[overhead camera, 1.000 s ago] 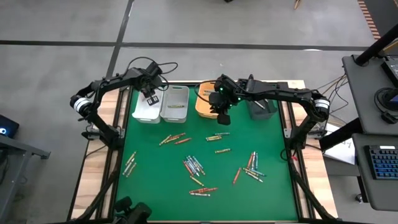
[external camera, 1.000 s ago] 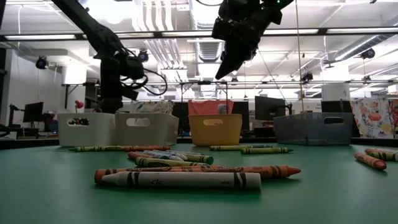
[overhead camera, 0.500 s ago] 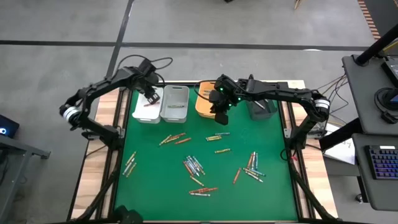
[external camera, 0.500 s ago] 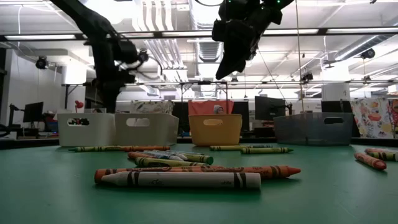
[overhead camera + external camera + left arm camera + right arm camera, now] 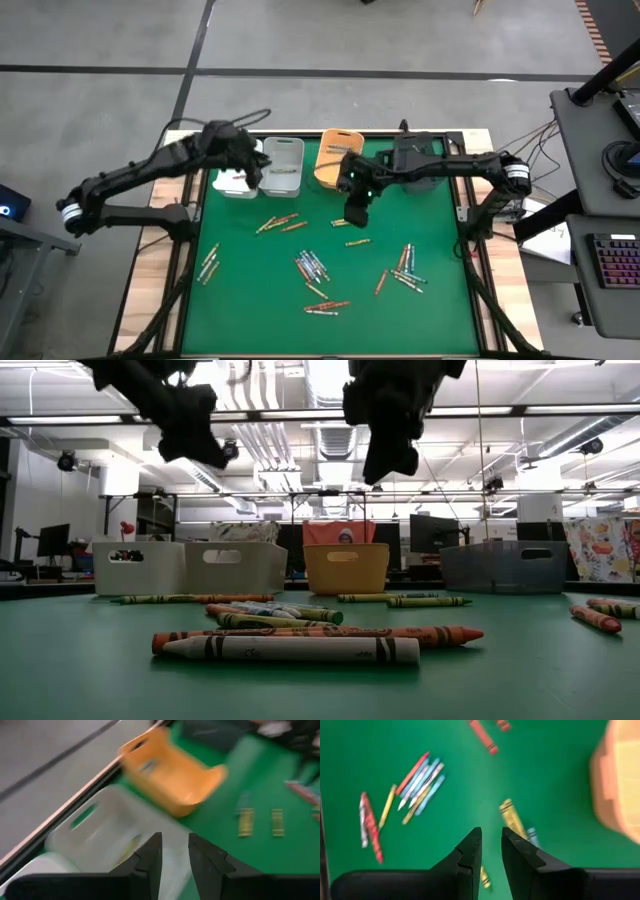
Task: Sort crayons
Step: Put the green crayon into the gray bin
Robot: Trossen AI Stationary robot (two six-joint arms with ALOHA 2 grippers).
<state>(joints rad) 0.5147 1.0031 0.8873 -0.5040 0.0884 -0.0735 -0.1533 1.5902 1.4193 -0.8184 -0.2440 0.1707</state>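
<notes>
The left gripper (image 5: 254, 170) hung over the grey bin (image 5: 281, 166), the right gripper (image 5: 355, 214) above loose crayons (image 5: 312, 266) — both slightly open, empty.

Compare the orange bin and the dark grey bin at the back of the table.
The orange bin is bright orange; the dark grey bin is dark and see-through in the low view. The orange bin stands clear of the left arm, while the right arm crosses over the dark grey bin. In the low view the dark grey bin looks wider. Both sit in the back row.
</notes>
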